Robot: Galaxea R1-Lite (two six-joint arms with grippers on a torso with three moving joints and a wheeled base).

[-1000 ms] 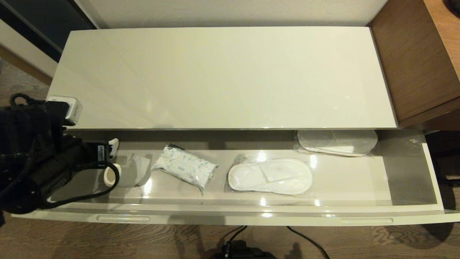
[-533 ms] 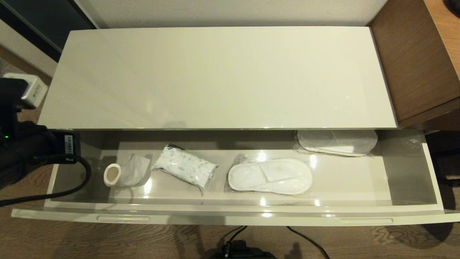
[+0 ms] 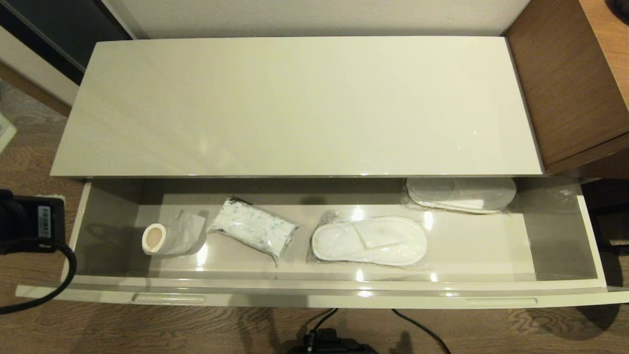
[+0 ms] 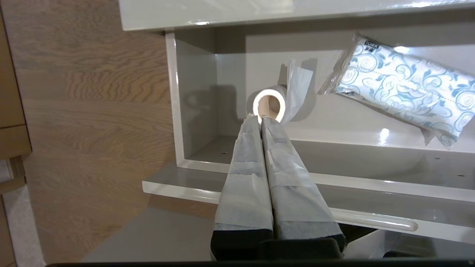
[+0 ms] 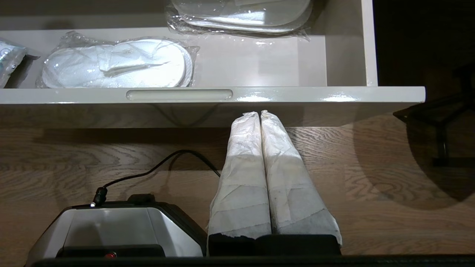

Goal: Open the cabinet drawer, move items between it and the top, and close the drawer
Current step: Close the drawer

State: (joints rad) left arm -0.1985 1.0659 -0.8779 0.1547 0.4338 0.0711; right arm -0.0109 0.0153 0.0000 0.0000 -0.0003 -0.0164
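The wide cabinet drawer (image 3: 314,293) stands pulled out below the glossy cream top (image 3: 304,108), which is bare. A white toilet paper roll (image 3: 164,236) (image 4: 272,105) with a cream core and a loose flap lies on its side at the drawer's left end. My left gripper (image 4: 259,118) is shut with nothing in it, outside the drawer's left front corner and pointing toward the roll. Only the left arm's wrist (image 3: 29,226) shows in the head view, at the left edge. My right gripper (image 5: 259,113) is shut and empty, low in front of the drawer front near its right handle (image 5: 179,94).
In the drawer lie a white packet with green-blue print (image 3: 253,228) and two plastic-wrapped pairs of white slippers (image 3: 368,241) (image 3: 462,194). Brown wooden furniture (image 3: 570,83) stands at the right. The robot base with a black cable (image 5: 111,226) sits on the wooden floor.
My left arm has drawn back out of the drawer's left end and away to the left, leaving the roll lying where it was.
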